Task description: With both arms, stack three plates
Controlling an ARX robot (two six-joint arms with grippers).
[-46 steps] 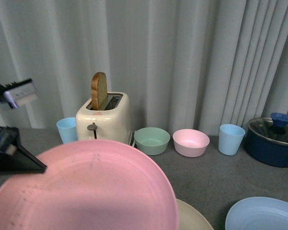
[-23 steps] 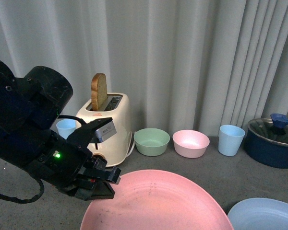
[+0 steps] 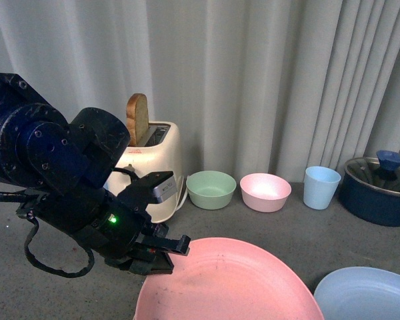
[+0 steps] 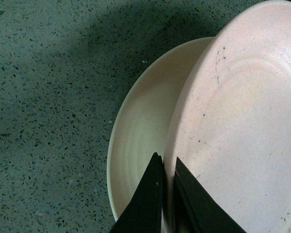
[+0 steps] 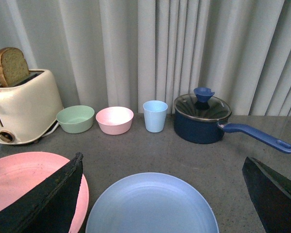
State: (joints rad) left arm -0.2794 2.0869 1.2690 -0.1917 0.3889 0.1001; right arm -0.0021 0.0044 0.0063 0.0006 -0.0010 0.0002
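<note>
Clenched left gripper (image 4: pixel 167 162) on rim of pink plate (image 3: pixel 233 287), tilted over cream plate (image 4: pixel 145 131); contact unclear. Held right gripper (image 5: pixel 162 162) released, jaws wide apart, empty. Found light blue plate (image 5: pixel 153 208) flat, right of cream plate.

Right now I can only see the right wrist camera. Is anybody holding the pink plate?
Observer: Yes. The left gripper pinches the pink plate at its rim, one finger on each side.
Operator: Where's the third plate? I only see pink and blue!
Observer: A cream plate lies under the pink one. The left wrist view shows it sticking out past the gripped edge as a wide crescent.
</note>
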